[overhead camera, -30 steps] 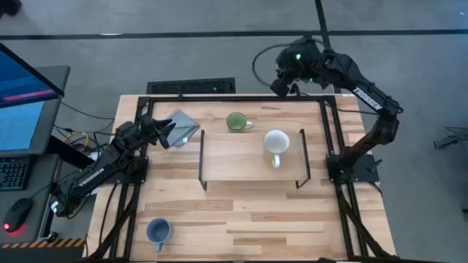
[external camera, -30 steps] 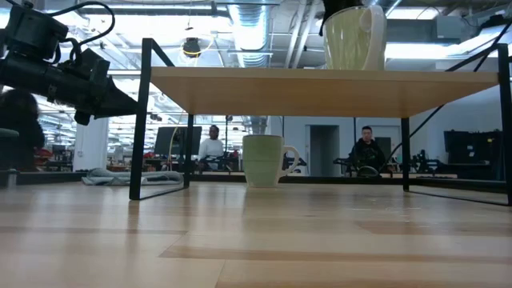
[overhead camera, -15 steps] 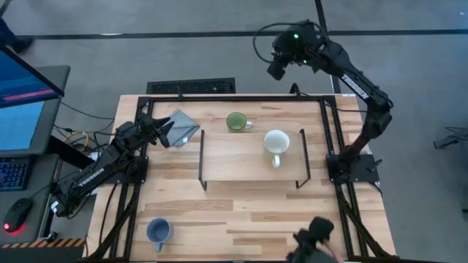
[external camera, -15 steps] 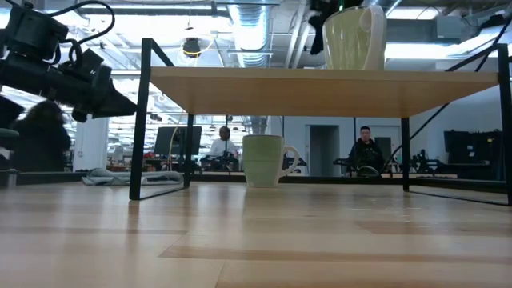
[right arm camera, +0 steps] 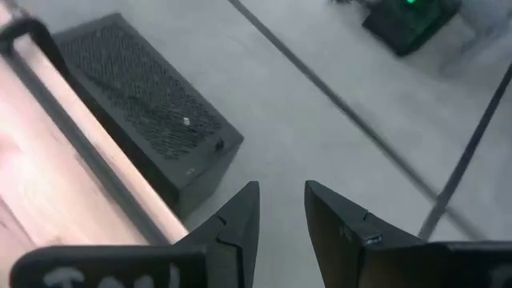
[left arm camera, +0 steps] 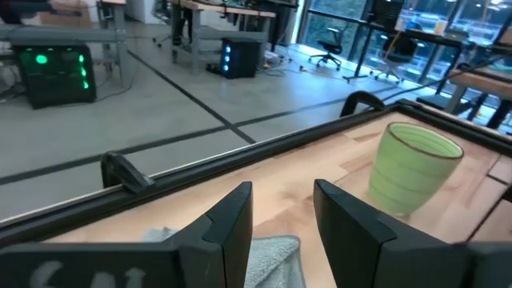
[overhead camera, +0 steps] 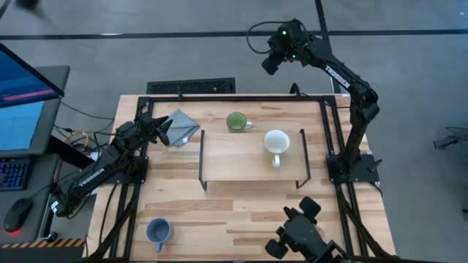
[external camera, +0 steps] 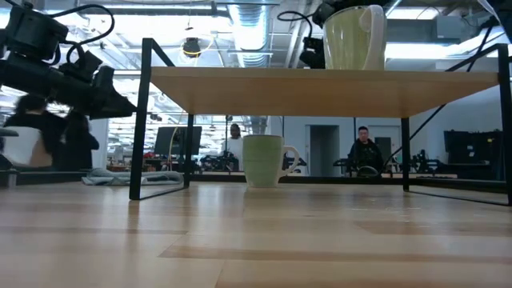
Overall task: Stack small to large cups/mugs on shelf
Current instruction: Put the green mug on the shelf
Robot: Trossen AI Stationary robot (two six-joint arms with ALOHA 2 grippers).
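Mugs: three in all, one cream-white, one green, one blue.
Cream-white mug: upright on the shelf, toward its right end, handle pointing to the near edge; the only mug on the board.
Green mug: upright on the table just behind the shelf's far edge, handle to the right; the low view shows it under the board, standing on the tabletop.
Blue mug: alone at the near left corner of the table, well apart from the shelf and the other two.
Shelf: one light-wood board on thin black wire legs, in the middle of the table.
Cloth: one folded grey cloth at the far left of the table, just beside the shelf's left end.
Left gripper: well above the table at the cloth's left edge, fingers a narrow gap apart, holding nothing.
Right gripper: raised high beyond the far edge of the table, over the floor, fingers a narrow gap apart and empty.
People: several in the room behind, seen in the low view, too far to count surely.
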